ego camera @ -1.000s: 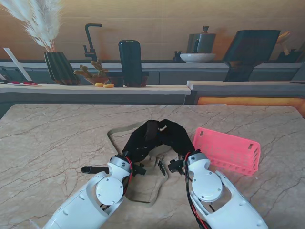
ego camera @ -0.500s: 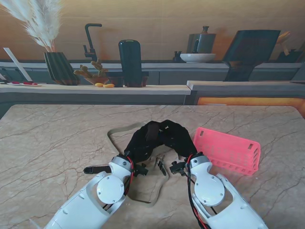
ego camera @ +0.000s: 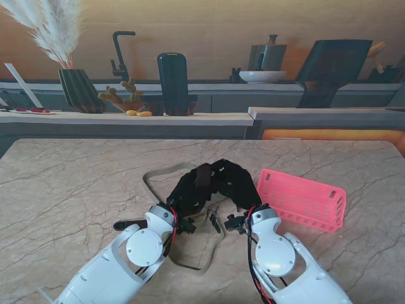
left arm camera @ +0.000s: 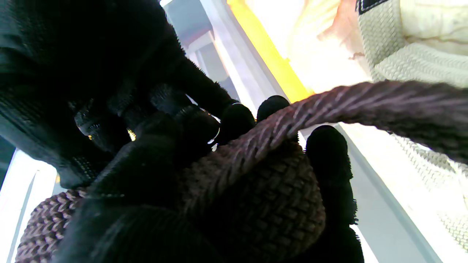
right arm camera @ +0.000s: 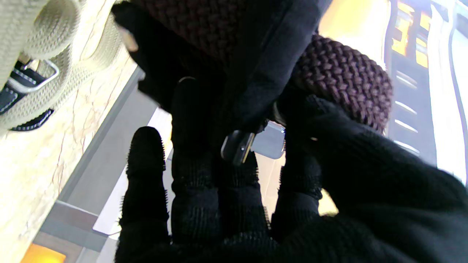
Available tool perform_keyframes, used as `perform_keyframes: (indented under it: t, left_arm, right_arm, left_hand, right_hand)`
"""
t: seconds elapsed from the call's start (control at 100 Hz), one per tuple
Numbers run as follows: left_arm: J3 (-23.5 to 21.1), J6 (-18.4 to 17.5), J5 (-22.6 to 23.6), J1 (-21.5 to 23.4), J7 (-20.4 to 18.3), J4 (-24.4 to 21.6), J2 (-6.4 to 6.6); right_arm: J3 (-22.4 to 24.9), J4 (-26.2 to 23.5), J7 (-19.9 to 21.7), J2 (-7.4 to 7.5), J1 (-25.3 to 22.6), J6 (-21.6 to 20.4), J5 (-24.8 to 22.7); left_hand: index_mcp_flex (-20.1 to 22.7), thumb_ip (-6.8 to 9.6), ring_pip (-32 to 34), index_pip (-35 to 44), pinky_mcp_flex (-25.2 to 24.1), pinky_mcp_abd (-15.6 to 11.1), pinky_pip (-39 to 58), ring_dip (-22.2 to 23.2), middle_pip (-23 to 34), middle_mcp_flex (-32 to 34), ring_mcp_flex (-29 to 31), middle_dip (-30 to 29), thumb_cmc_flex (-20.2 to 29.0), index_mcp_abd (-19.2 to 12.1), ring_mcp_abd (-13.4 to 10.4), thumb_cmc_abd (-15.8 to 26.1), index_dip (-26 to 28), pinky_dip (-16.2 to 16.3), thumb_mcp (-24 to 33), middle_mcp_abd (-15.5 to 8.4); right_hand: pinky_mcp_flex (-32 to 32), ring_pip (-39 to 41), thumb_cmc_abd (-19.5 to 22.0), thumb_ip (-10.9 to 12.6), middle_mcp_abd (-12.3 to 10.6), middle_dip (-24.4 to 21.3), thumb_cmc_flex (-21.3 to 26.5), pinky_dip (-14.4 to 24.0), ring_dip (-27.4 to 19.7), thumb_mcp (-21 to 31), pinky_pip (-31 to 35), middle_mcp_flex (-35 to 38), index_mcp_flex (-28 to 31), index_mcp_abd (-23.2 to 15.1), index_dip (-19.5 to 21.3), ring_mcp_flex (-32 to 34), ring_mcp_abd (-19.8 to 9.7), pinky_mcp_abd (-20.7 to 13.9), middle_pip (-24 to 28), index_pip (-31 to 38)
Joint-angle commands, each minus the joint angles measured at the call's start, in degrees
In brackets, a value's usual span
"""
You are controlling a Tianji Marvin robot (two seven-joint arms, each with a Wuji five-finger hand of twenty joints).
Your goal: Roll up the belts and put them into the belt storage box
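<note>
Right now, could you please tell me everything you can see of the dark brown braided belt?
The dark brown braided belt is woven from thick cord in a chunky plait and looks soft and matte. Part of it is wound into a coil, with a loose length arching away from it. The black-gloved left hand and the black-gloved right hand both grip it, held between them over the marble table, above the cream woven belt. Its buckle is partly visible.

No legible text anywhere.
</note>
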Motion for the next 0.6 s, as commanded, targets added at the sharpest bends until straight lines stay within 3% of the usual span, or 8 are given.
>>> perform_keyframes:
  t: [0.0, 0.08, 0.16, 0.22, 0.28, 0.34, 0.5, 0.59]
  left_arm:
    - [0.2, 0.6, 0.2, 0.3, -1.6, 0.1, 0.70]
    - [0.1, 1.2, -0.3, 0.3, -3.1, -0.3, 1.10]
    - [-0.3, 1.7, -1.4, 0.6, -3.9, -0.9, 1.24]
    - [-0.5, 2.0, -1.9, 0.7, -4.3, -1.1, 1.33]
    - [-0.7, 2.0, -2.0, 0.8, -4.5, -1.2, 1.43]
    - [-1.0, 1.9, -2.3, 0.9, -4.4, -1.3, 1.37]
    - [-1.5, 1.2, -3.0, 1.2, -2.0, -1.0, 0.63]
    - [-1.8, 1.0, -3.3, 1.3, -1.1, -1.1, 0.38]
  right_arm:
    - [-0.3, -1.0, 0.1, -0.59, 0.2, 0.0, -1.2]
    - [0.1, -0.6, 0.3, -0.01, 0.4, 0.0, -5.3]
    - [1.0, -0.7, 1.2, 0.91, 0.3, -0.3, -9.7]
    - [1.9, -1.2, 2.4, 1.66, -0.1, -0.6, -12.4]
    - [3.1, -2.0, 4.3, 2.55, -0.7, -0.8, -15.1]
    - [4.2, -2.8, 6.0, 3.35, -1.3, -1.2, -17.7]
    - [6.6, -4.4, 8.8, 4.96, -2.8, -2.1, -24.5]
    - [7.6, -4.6, 8.9, 5.47, -3.3, -3.1, -27.9]
  left_hand:
    - [1.8, -0.63, 10.4, 4.5, 1.5, 0.4, 5.1, 3.1, 5.8, 2.8, 4.7, 3.3, 8.3, -0.4, -4.3, 5.3, 1.7, 2.0, -2.6, -1.6]
    - [-1.2, 0.62, 15.1, 4.9, 2.9, -0.1, 8.0, 5.4, 8.3, 2.4, 6.3, 9.1, 12.5, 0.0, -6.6, 9.2, 4.2, 3.4, -10.7, -2.2]
    - [-4.2, 0.90, 18.3, 5.5, 3.5, -0.4, 9.8, 7.6, 11.1, 1.6, 7.1, 12.5, 14.2, 0.2, -7.9, 11.4, 6.2, 4.7, -13.3, -2.4]
    - [-5.7, 1.06, 19.2, 5.5, 3.8, -0.5, 10.0, 8.5, 12.0, 1.4, 7.3, 13.8, 15.0, 0.4, -8.8, 12.2, 6.9, 5.1, -14.0, -3.0]
    - [-6.3, 1.33, 19.5, 5.4, 3.9, -0.7, 10.0, 8.9, 12.9, 1.5, 7.6, 14.8, 15.6, 0.5, -9.3, 12.1, 7.1, 5.3, -14.1, -3.5]
    - [-6.0, 1.81, 19.7, 5.5, 4.4, -1.0, 10.2, 9.1, 13.7, 2.2, 8.2, 15.5, 15.7, 0.6, -9.5, 11.1, 7.1, 5.4, -13.9, -3.9]
    - [-4.4, 1.17, 21.5, 9.4, 8.1, 0.0, 12.2, 7.4, 16.8, 6.3, 12.2, 16.1, 1.7, 1.3, -9.4, 1.1, 8.2, 4.1, 10.2, -5.1]
    - [-4.1, 0.92, 22.2, 10.3, 8.7, 1.1, 12.9, 7.0, 17.7, 7.3, 13.2, 16.1, -1.3, 1.5, -8.8, -0.7, 9.0, 3.4, 16.0, -5.0]
  right_hand:
    - [-0.3, -0.2, 3.8, -1.9, -4.2, 1.5, 2.1, 0.5, 0.5, -2.1, -0.4, 0.7, 2.6, -6.0, 3.1, -2.3, -4.3, -0.7, 2.7, 7.0]
    - [-0.5, 0.6, 2.4, -1.3, -3.7, 2.3, 1.6, 0.6, 0.9, -2.0, -0.2, -2.3, -2.4, -2.1, 1.2, -3.6, -4.3, -0.8, 3.8, 5.3]
    - [-0.8, 1.1, -0.1, -0.8, -3.7, 3.3, -1.7, 0.6, 0.9, 0.1, -0.2, -6.8, -8.2, 1.9, 0.8, -5.2, -4.6, -1.4, 5.7, 2.8]
    - [-1.0, 1.1, -1.5, 0.5, -3.5, 3.6, -4.9, 0.5, 0.9, 2.9, -0.4, -9.7, -9.8, 4.8, 2.7, -6.2, -4.6, -1.7, 7.0, -1.0]
    - [-1.5, 0.4, -2.0, 4.9, -3.3, 3.2, -8.6, 0.7, 0.9, 4.8, -1.0, -13.1, -11.0, 7.9, 9.5, -7.4, -4.5, -1.9, 7.7, -7.4]
    - [-2.0, -0.4, -2.6, 5.6, -2.8, 3.2, -9.6, 0.7, 0.7, 3.6, -1.7, -15.7, -13.0, 9.6, 10.5, -8.7, -4.1, -1.9, 7.2, -9.5]
    - [-3.0, -2.6, -2.7, 6.2, -0.8, 2.8, -11.6, 1.2, 0.4, -3.1, -3.9, -19.6, -16.7, 14.0, 10.0, -11.2, -2.7, -1.6, 4.4, -15.1]
    - [-3.1, -3.7, -1.5, 6.4, -0.2, 2.3, -12.8, 1.8, 0.3, -6.7, -5.0, -19.9, -17.5, 14.9, 9.9, -11.5, -2.3, -1.3, 2.8, -17.9]
